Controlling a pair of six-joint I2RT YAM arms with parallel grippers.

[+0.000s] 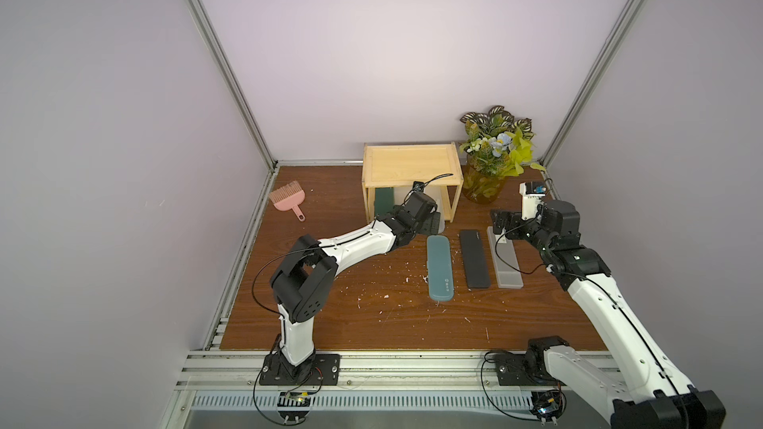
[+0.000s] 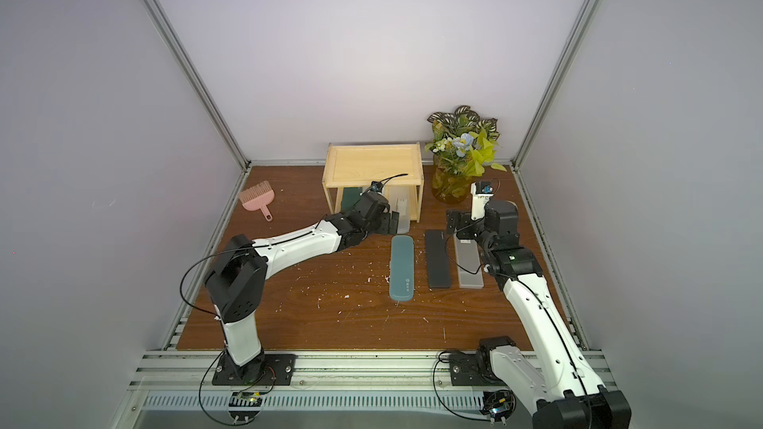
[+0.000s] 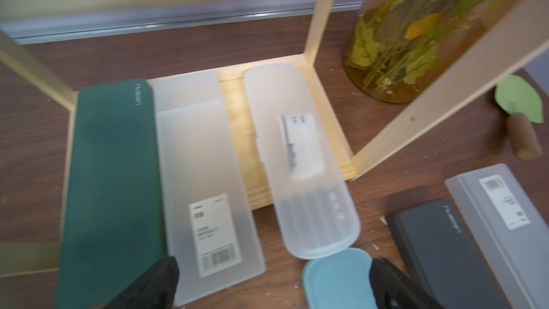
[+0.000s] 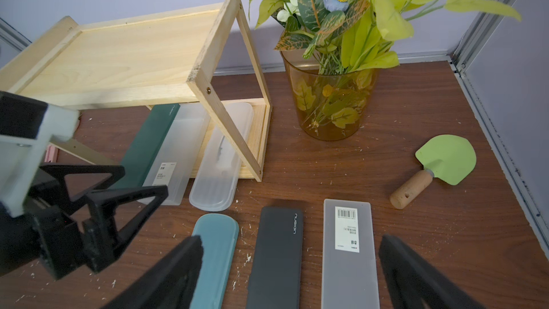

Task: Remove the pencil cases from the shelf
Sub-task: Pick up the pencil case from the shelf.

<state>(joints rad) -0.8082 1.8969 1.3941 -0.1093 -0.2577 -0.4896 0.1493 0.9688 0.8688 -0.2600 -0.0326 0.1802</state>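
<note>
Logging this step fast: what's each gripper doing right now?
Left gripper: open, holding nothing.
Right gripper: open, holding nothing.

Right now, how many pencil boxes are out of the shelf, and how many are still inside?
Done: three are out on the table: the teal case, black case and grey case. In hand: nothing; the left gripper is open at the shelf front, the right gripper open above them. Still to do: the dark green case, frosted case and clear case sit on the bottom tier.
</note>
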